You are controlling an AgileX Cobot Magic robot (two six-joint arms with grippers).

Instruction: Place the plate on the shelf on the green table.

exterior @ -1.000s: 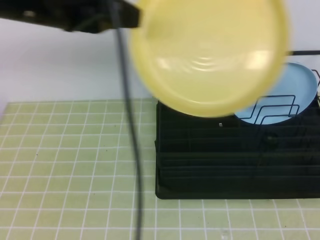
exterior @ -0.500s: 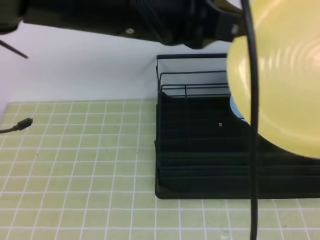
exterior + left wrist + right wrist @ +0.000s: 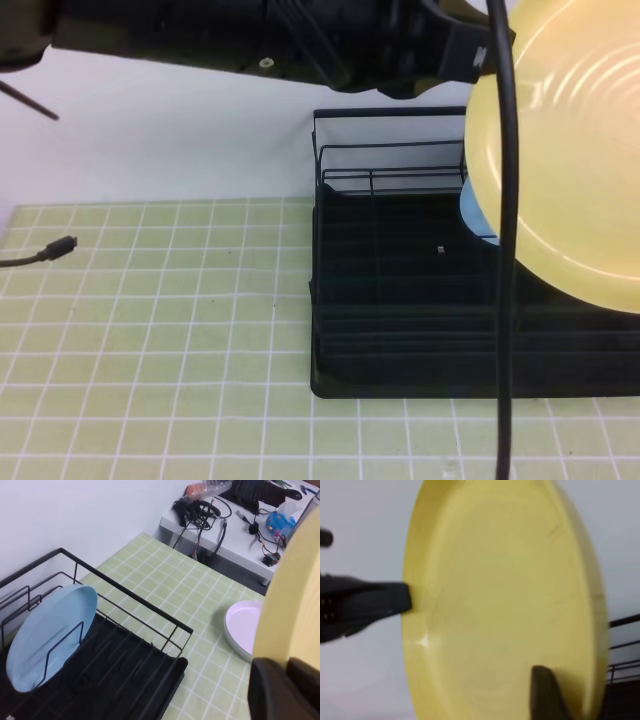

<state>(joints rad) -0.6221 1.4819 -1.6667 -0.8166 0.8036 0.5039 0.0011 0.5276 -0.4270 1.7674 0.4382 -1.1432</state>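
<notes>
Green tiles cover the table, where the black shelf stands with a blue plate propped in its dividers. Above the shelf, the left gripper is clamped on the rim of the yellow plate, held upright. One right gripper finger lies against the plate's face; whether those jaws grip it I cannot tell.
</notes>
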